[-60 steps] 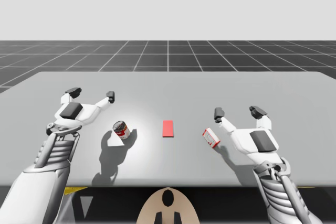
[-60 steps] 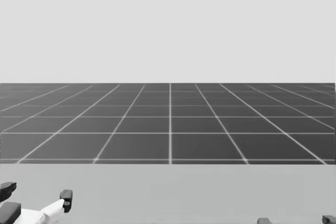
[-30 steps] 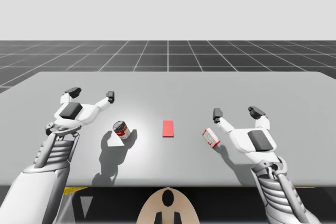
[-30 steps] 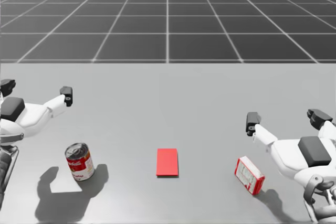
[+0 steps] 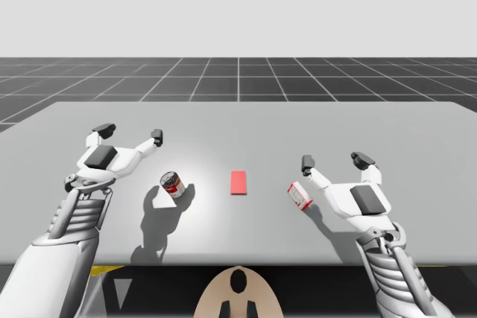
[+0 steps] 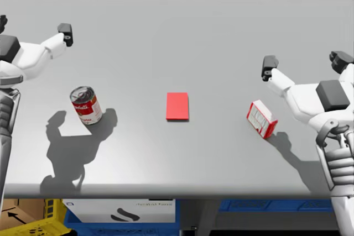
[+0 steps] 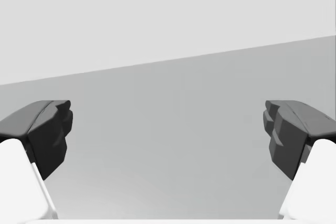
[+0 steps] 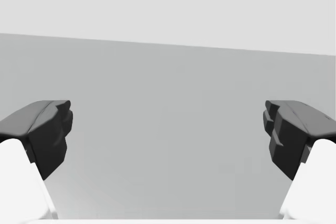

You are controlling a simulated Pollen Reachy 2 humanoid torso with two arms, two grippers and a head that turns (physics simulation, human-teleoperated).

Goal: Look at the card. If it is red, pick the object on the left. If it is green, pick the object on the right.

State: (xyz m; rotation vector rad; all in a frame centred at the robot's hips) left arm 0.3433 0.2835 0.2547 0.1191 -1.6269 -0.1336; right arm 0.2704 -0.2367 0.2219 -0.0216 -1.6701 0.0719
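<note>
Red-and-white cylindrical can (image 5: 172,184), upright, left of the flat red card (image 5: 238,182), sits torso-side of our nearer, spread left end effector (image 5: 130,132).

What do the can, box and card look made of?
Can: likely metal, with a greyish lid and a red-and-white label wrapped around it. Box: probably cardboard, with flat printed white-and-red faces. Card: flat matte red; paper or plastic, cannot tell.

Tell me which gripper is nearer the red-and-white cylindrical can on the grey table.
Left. My left gripper hovers open just beyond the red-and-white can, to its left; my right gripper hovers open past the flat red card, beside the red-and-white box.
</note>
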